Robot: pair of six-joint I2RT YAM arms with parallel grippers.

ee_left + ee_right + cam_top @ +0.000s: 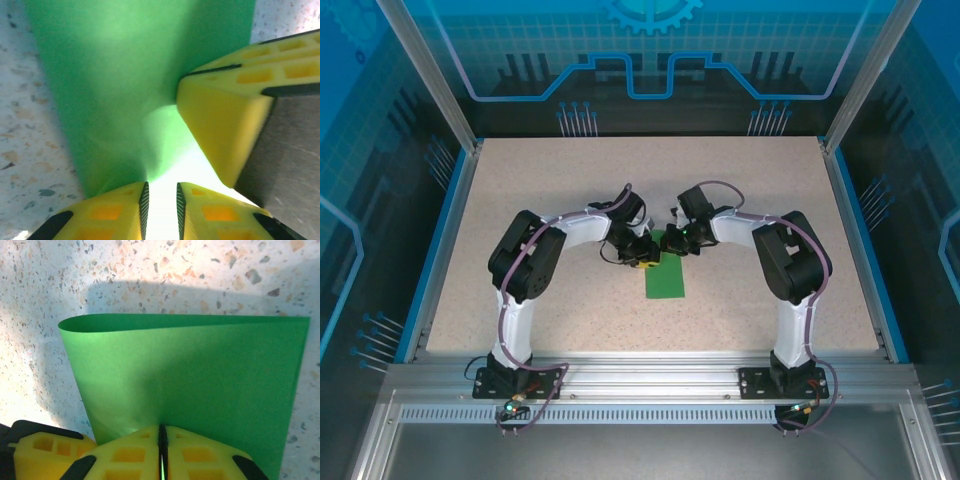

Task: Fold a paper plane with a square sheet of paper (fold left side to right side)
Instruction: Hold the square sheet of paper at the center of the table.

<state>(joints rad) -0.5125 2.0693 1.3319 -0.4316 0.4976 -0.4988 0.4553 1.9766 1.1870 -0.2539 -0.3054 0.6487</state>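
The square sheet of paper (666, 280) lies near the middle of the speckled desk (520, 200). It is doubled over into a narrow green strip whose long sides run from 12 to 6 o'clock in the top view. Both arms reach inward to the strip's 12 o'clock half and almost meet there. The left fingers (638, 258) sit about halfway down its left long side, with the right fingers (672, 244) just beside them toward 1 o'clock.

In the right wrist view the two yellow tips at 6 o'clock are pressed together, with only a hairline of green in the seam — they rest on the face of the folded sheet. The paper spreads away from them toward 12 o'clock in two layers. At its 10 o'clock corner the bend is rounded and looped, not creased flat. One of the other arm's tips shows at 7 o'clock.

In the left wrist view the tips at 6 o'clock stand a narrow slot apart. The paper puckers and rises into that slot, brightly lit, but I cannot tell whether the pads actually clamp it. A tip of the right fingers touches the sheet at 3 o'clock.
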